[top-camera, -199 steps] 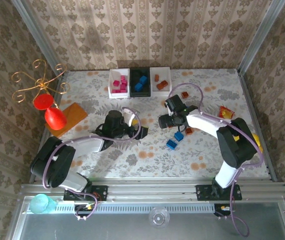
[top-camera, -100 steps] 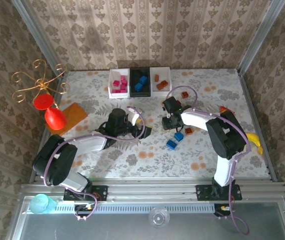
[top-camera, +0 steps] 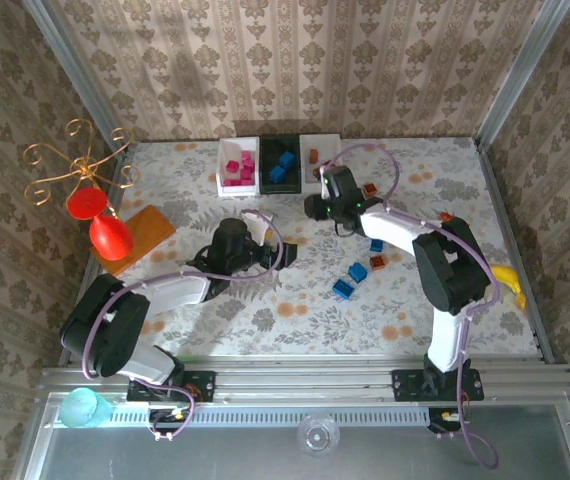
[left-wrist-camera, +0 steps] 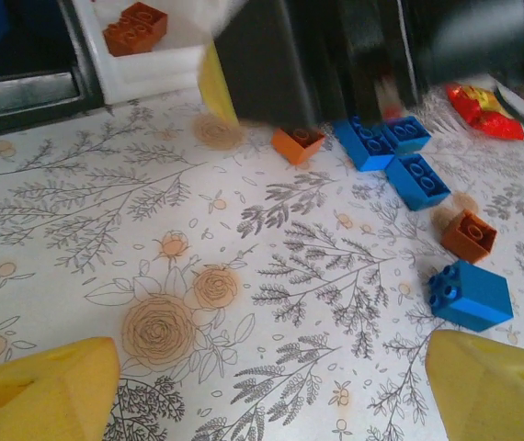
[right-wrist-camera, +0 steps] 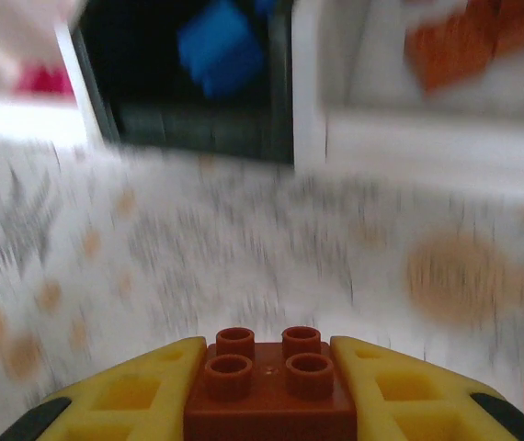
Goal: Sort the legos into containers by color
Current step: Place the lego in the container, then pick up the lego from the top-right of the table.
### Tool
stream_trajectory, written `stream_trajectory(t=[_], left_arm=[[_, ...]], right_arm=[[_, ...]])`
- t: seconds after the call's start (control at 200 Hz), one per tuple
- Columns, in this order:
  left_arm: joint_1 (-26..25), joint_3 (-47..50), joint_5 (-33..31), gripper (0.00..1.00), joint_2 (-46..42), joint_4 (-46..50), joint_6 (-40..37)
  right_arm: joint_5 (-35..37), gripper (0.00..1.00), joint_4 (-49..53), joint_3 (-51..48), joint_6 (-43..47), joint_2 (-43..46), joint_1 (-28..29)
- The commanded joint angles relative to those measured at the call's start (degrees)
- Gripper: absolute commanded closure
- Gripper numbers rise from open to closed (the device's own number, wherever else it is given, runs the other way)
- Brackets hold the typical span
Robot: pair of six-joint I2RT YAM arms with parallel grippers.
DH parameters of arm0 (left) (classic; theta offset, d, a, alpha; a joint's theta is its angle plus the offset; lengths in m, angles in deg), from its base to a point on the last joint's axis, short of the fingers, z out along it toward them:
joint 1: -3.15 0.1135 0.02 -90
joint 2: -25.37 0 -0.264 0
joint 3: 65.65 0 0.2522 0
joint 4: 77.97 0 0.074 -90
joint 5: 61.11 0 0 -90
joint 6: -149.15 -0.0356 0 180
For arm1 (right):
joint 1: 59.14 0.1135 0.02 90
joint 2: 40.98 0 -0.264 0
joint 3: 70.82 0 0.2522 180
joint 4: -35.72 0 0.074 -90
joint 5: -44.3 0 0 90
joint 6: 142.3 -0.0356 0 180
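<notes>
My right gripper (right-wrist-camera: 271, 388) is shut on a reddish-brown lego (right-wrist-camera: 271, 395), held stud-side up between the yellow fingers (right-wrist-camera: 133, 397). From above, the right gripper (top-camera: 323, 195) hovers just in front of the containers. These are a white bin (top-camera: 237, 167) with pink legos, a black bin (top-camera: 282, 165) with blue ones and a white bin (top-camera: 322, 150) with brown ones. Loose blue legos (top-camera: 357, 271) and a brown lego (top-camera: 377, 262) lie right of centre. My left gripper (top-camera: 280, 255) hangs open over bare cloth, its yellow fingers (left-wrist-camera: 41, 390) wide apart with nothing between them.
A red cup (top-camera: 110, 237) and a flat orange block (top-camera: 143, 228) stand at the left, below a gold wire stand (top-camera: 75, 165). A banana (top-camera: 505, 275) lies at the right edge. A snack packet (left-wrist-camera: 478, 106) lies beyond the loose blue bricks (left-wrist-camera: 415, 177). Walls close in three sides.
My right gripper has shut on the brown lego, lifted it and swung back and left toward the bins. The left gripper has barely shifted and stays open.
</notes>
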Motion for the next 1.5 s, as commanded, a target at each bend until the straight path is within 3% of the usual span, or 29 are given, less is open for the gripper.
stream_trajectory(t=[0.0,0.395,0.565,0.7,0.87,1.005,1.1,1.225,1.495], left_arm=[[0.3,1.0,-2.1,0.12,-1.4,-1.1,2.8],[0.6,1.7,-1.4,0.13,-4.8,0.1,3.2],[0.6,1.5,-0.9,0.13,-5.7,1.1,3.3],[0.6,1.3,-0.2,0.13,-5.8,0.7,3.6],[0.5,1.6,1.2,0.13,-5.3,-0.7,3.2],[0.2,1.6,4.5,0.13,-4.2,-2.6,2.0],[-0.4,1.6,5.7,0.13,-3.0,-4.8,2.0],[-0.9,0.7,6.3,0.13,-1.5,-6.0,2.7],[-1.6,-0.1,7.2,0.14,-0.3,-6.4,4.1]], right_arm=[[3.0,0.67,-4.9,7.5,-3.1,-5.3,-1.5],[10.9,0.6,8.2,41.7,-0.8,-27.7,-6.5],[7.2,0.43,13.9,51.4,1.6,-30.5,-7.6],[3.9,0.38,12.8,46.0,3.4,-23.6,-7.5],[-0.4,0.33,6.4,23.7,2.8,-7.8,-7.4],[4.4,0.28,6.4,6.2,3.6,3.9,-7.5],[10.4,0.24,7.7,-0.5,5.6,8.3,-8.2],[10.1,0.21,12.6,0.1,7.0,6.5,-11.7],[6.1,0.2,27.8,16.2,9.7,-8.1,-16.8]])
